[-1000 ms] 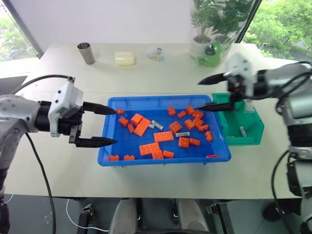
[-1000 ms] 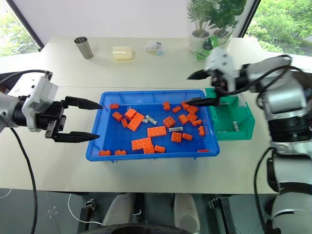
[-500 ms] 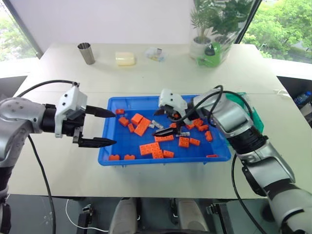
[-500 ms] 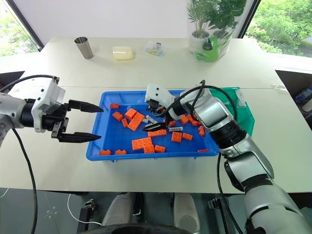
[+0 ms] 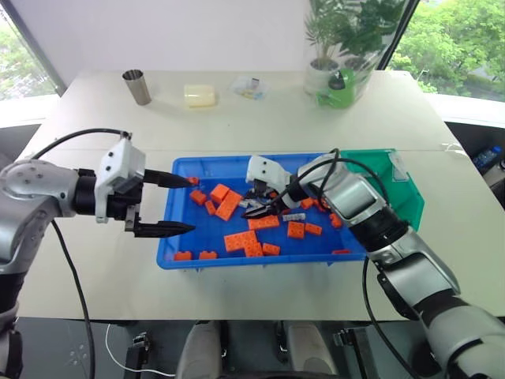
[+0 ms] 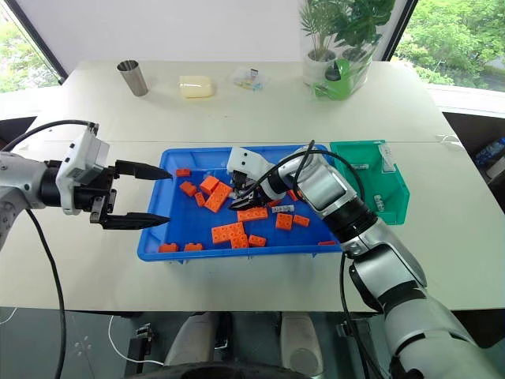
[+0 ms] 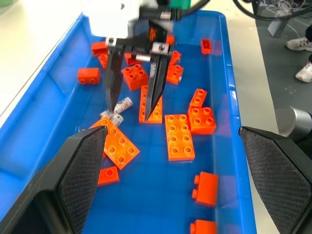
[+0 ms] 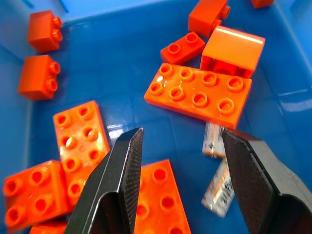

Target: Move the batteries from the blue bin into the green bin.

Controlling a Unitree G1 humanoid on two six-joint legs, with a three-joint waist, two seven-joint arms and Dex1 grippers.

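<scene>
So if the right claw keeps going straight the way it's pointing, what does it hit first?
Probably the floor of the blue bin between the orange bricks. The right claw hangs open over it, with two batteries close by one finger; depth is hard to judge.

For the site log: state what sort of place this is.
Probably an office or lab room set up for robot trials: a plain pale table by large windows onto trees, a potted plant, and a blue bin of orange toy bricks laid out as a sorting exercise.
</scene>
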